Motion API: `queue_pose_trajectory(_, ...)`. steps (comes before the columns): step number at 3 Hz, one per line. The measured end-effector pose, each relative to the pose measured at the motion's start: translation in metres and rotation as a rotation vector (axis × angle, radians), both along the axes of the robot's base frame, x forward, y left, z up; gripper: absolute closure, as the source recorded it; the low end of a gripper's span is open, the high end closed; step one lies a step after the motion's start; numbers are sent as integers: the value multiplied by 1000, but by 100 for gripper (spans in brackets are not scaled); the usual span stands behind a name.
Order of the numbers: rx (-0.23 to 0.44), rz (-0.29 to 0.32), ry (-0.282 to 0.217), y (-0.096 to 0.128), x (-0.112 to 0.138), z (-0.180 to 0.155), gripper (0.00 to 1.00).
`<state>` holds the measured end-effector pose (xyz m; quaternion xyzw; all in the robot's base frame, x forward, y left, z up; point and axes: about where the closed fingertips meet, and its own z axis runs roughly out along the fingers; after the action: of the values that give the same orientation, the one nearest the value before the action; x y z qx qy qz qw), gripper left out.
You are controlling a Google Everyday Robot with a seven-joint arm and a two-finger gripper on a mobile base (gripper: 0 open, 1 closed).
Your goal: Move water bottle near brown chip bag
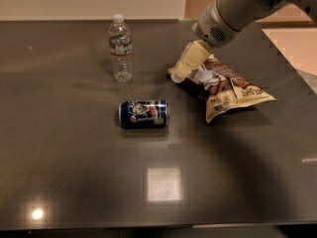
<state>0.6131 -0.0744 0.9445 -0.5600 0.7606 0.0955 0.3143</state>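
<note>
The bottle stands upright, far left on the desk, well apart from the bag. The gripper hangs over the bag's left end; clenched or released, I cannot tell. Best swing left and take the bottle mid-body, avoiding the can.

My gripper hangs over the left end of the brown chip bag and hides that corner; whether it touches, I cannot tell. My arm is cut off by the top and right edges. The label print on the water bottle is too small to read
</note>
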Motion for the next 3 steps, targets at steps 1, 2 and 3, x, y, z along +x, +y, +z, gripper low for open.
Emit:
queue_pose_trajectory(1, 12, -20, -3, 11, 13, 0, 0)
queue_pose_trajectory(2, 26, -32, -12, 23, 27, 3, 0)
queue_pose_trajectory(3, 48, -46, -18, 36, 41, 3, 0)
